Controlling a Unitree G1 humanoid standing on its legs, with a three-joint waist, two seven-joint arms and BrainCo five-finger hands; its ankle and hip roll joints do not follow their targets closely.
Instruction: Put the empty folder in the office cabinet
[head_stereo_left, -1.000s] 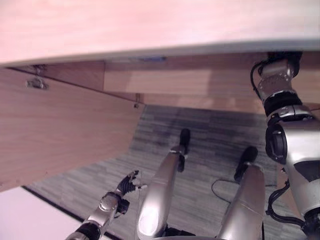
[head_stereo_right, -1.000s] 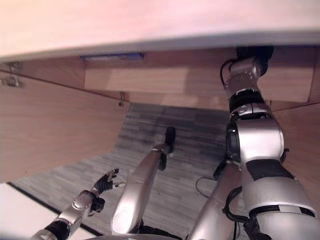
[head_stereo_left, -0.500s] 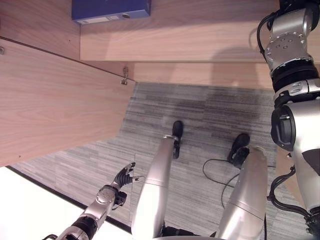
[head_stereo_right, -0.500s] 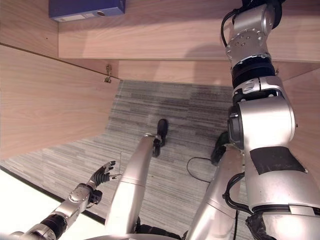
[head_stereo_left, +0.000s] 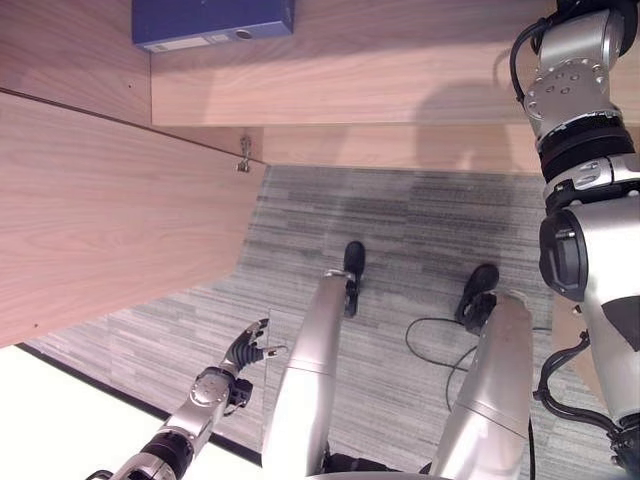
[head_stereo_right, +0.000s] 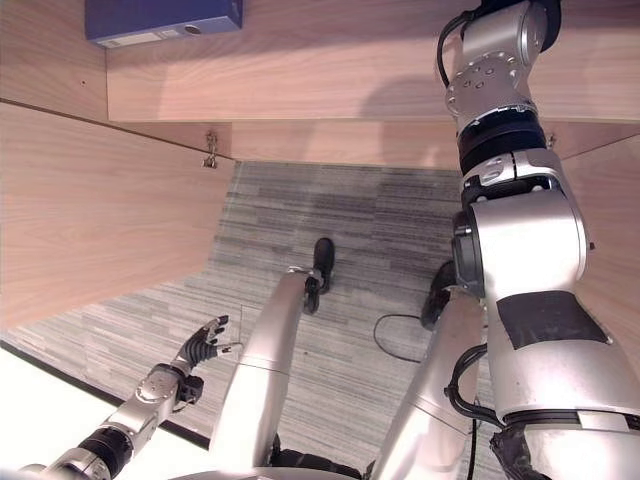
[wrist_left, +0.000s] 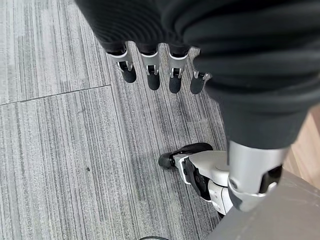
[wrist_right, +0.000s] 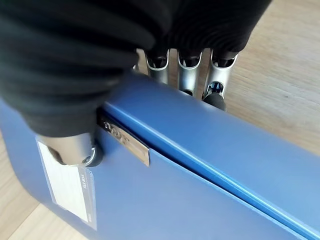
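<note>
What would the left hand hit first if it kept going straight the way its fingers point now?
Probably the grey carpet floor: the left hand hangs open above it with nothing between, though depth is hard to judge.

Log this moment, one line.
right hand: shut on blue folder | second blue folder: on cabinet shelf | left hand: open, over floor

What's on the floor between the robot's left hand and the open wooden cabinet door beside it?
Nothing: in the left eye view, only bare grey striped carpet separates the open left hand from the light wooden cabinet door.
</note>
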